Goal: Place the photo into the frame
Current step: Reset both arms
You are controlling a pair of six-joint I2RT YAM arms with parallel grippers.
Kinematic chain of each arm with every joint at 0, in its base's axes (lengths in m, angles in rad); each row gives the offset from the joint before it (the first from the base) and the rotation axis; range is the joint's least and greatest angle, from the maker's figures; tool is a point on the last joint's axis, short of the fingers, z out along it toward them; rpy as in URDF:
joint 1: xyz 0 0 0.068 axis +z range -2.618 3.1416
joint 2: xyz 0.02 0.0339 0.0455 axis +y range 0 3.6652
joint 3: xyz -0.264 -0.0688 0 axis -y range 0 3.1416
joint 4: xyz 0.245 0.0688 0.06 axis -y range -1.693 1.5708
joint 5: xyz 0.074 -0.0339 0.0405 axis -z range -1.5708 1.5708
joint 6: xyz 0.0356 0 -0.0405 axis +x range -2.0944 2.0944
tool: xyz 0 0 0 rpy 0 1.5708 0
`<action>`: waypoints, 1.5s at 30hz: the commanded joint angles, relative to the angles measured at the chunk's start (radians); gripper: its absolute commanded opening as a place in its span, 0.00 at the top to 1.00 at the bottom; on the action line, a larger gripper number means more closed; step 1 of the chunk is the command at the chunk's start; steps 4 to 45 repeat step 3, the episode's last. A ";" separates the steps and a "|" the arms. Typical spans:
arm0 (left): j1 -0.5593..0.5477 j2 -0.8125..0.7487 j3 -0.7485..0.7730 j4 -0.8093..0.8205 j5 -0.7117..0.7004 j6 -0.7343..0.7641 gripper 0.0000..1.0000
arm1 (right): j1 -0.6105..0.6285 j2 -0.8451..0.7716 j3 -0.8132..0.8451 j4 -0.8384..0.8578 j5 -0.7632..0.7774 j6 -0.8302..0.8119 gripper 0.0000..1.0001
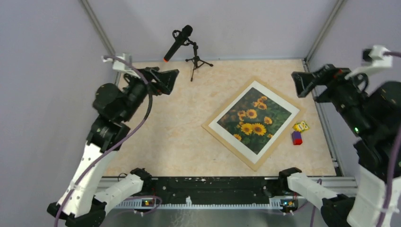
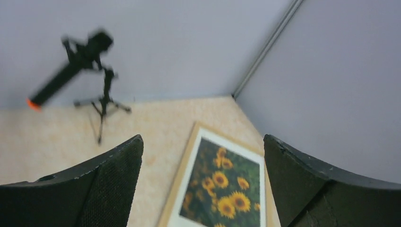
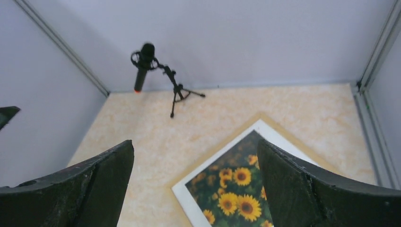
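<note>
The photo (image 1: 253,120) of sunflowers lies flat inside the light wood frame (image 1: 228,148), turned diagonally on the table right of the middle. My left gripper (image 1: 171,81) hangs open above the table's left side, well clear of the frame and holding nothing. My right gripper (image 1: 298,85) is open and empty too, raised beyond the frame's far right corner. In the left wrist view, the photo (image 2: 222,184) and frame (image 2: 178,175) show far below the open left gripper (image 2: 202,138). The right wrist view has the photo (image 3: 231,189) and frame (image 3: 210,152) below the open right gripper (image 3: 195,142).
A black microphone (image 1: 182,40) on a small tripod stands at the back of the table. A yellow toy (image 1: 300,126) and a red-and-blue block (image 1: 296,138) lie just right of the frame. Grey walls enclose three sides. A metal rail (image 1: 227,184) runs along the near edge.
</note>
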 commanded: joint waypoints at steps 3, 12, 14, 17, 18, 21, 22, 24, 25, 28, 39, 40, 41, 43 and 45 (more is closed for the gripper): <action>0.000 -0.019 0.291 -0.097 0.032 0.391 0.01 | -0.009 -0.146 -0.029 0.134 0.082 -0.015 0.01; 0.000 -0.019 0.291 -0.097 0.032 0.391 0.01 | -0.009 -0.146 -0.029 0.134 0.082 -0.015 0.01; 0.000 -0.019 0.291 -0.097 0.032 0.391 0.01 | -0.009 -0.146 -0.029 0.134 0.082 -0.015 0.01; 0.000 -0.019 0.291 -0.097 0.032 0.391 0.01 | -0.009 -0.146 -0.029 0.134 0.082 -0.015 0.01; 0.000 -0.019 0.291 -0.097 0.032 0.391 0.01 | -0.009 -0.146 -0.029 0.134 0.082 -0.015 0.01; 0.000 -0.019 0.291 -0.097 0.032 0.391 0.01 | -0.009 -0.146 -0.029 0.134 0.082 -0.015 0.01; 0.000 -0.019 0.291 -0.097 0.032 0.391 0.01 | -0.009 -0.146 -0.029 0.134 0.082 -0.015 0.01; 0.000 -0.019 0.291 -0.097 0.032 0.391 0.01 | -0.009 -0.146 -0.029 0.134 0.082 -0.015 0.01; 0.000 -0.019 0.291 -0.097 0.032 0.391 0.01 | -0.009 -0.146 -0.029 0.134 0.082 -0.015 0.01; 0.000 -0.019 0.291 -0.097 0.032 0.391 0.01 | -0.009 -0.146 -0.029 0.134 0.082 -0.015 0.01; 0.000 -0.019 0.291 -0.097 0.032 0.391 0.01 | -0.009 -0.146 -0.029 0.134 0.082 -0.015 0.01; 0.000 -0.019 0.291 -0.097 0.032 0.391 0.01 | -0.009 -0.146 -0.029 0.134 0.082 -0.015 0.01; 0.000 -0.019 0.291 -0.097 0.032 0.391 0.01 | -0.009 -0.146 -0.029 0.134 0.082 -0.015 0.01; 0.000 -0.019 0.291 -0.097 0.032 0.391 0.01 | -0.009 -0.146 -0.029 0.134 0.082 -0.015 0.01; 0.000 -0.019 0.291 -0.097 0.032 0.391 0.01 | -0.009 -0.146 -0.029 0.134 0.082 -0.015 0.01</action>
